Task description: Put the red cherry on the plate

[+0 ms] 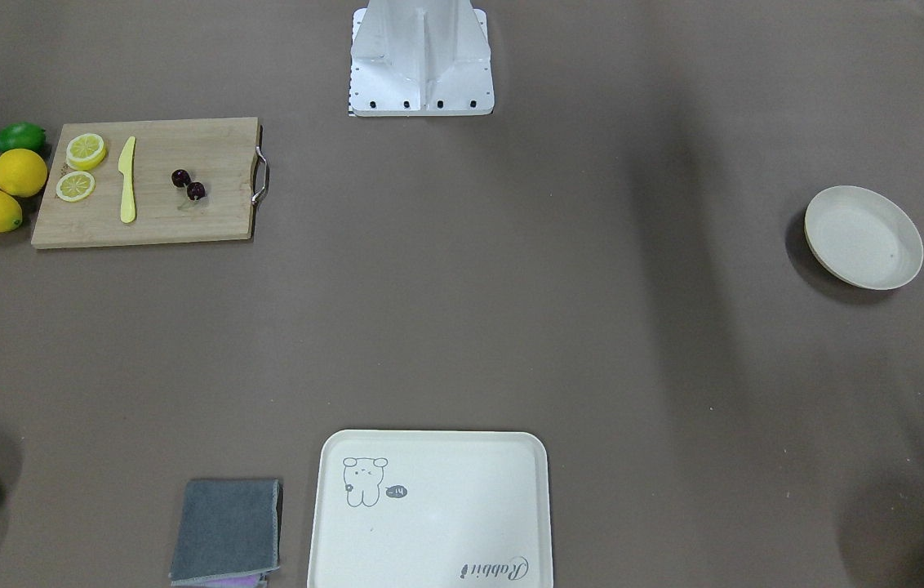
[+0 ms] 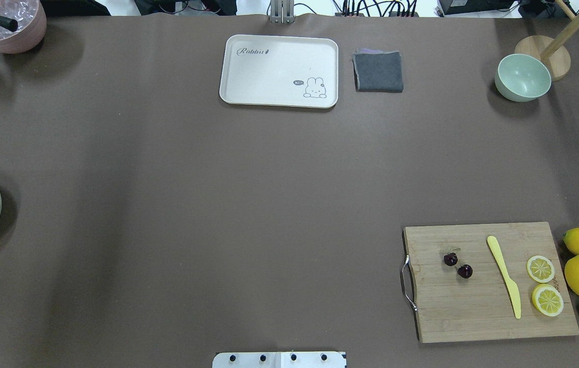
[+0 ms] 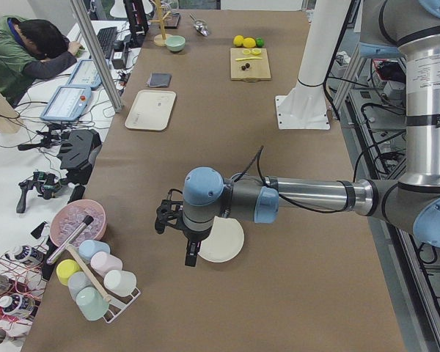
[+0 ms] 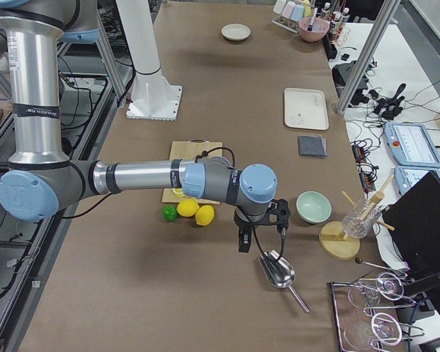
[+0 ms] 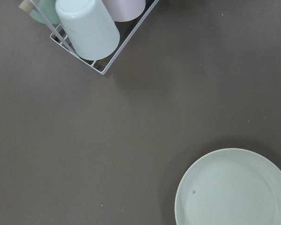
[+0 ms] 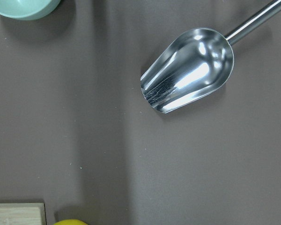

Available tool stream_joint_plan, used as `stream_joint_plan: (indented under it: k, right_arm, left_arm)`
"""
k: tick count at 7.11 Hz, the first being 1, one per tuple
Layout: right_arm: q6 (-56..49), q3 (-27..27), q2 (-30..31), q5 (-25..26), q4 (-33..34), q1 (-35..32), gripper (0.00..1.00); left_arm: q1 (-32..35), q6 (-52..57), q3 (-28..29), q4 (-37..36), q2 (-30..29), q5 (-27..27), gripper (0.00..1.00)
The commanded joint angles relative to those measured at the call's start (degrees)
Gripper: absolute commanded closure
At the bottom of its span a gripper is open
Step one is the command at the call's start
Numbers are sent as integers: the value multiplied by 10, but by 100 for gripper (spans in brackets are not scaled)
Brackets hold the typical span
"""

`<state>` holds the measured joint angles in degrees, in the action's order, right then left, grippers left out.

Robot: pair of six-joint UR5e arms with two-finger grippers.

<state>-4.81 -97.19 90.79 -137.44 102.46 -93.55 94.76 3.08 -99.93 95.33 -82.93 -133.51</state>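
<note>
Aloft, left end effector (image 3: 191, 257) near plate (image 3: 226, 240), right end effector (image 4: 243, 243) near scoop (image 4: 279, 271) — opening cannot tell

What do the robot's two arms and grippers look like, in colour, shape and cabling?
Both the left arm and the right arm are round silver-grey tubes with light blue joint caps. Small dark lettering marks their upper tubes. A thin black cable loops near each wrist. The left gripper and the right gripper are black and blocky.
</note>
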Motion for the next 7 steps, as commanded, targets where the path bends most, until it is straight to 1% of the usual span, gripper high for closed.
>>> stream_joint_plan:
  k: [1,7]
  right_arm:
    - [3,0,-2,1,0,0,0]
    - [2,-4,4,1,-1,0,0]
  left_arm:
    - [0,2,3,0,1,0,2]
    - [0,2,1,0,2,-3,2]
